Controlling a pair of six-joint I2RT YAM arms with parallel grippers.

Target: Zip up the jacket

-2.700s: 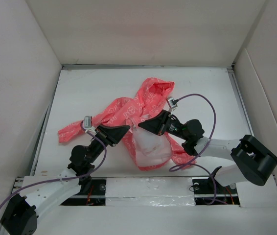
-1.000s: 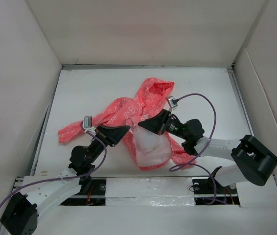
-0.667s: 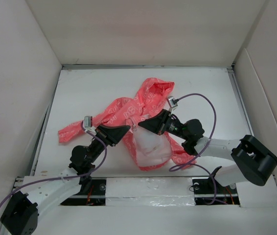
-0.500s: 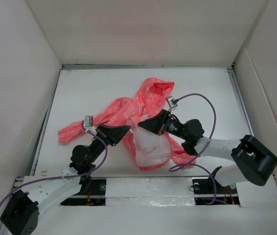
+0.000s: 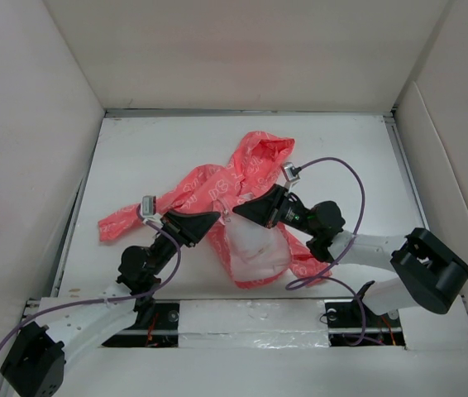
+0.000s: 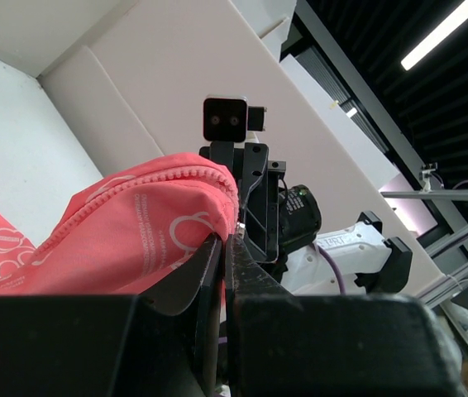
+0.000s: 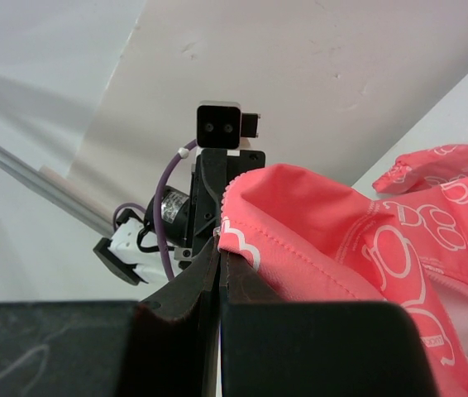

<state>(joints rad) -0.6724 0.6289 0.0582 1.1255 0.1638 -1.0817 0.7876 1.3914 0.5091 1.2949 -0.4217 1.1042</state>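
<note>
Jacket point(image 5: 217, 182) is lying crumpled mid-table point(image 5: 135, 149), its hood pointing toward the far wall and one sleeve trailing left; its front is hanging open, with pale lining point(image 5: 255, 244) showing between the arms; the left gripper point(image 5: 215, 217) is pinching one toothed front edge, jaws pressed together on the pink fabric; the right gripper point(image 5: 238, 211) is clamping the opposite edge the same way; the two grippers are facing each other, tips near but apart.
</note>
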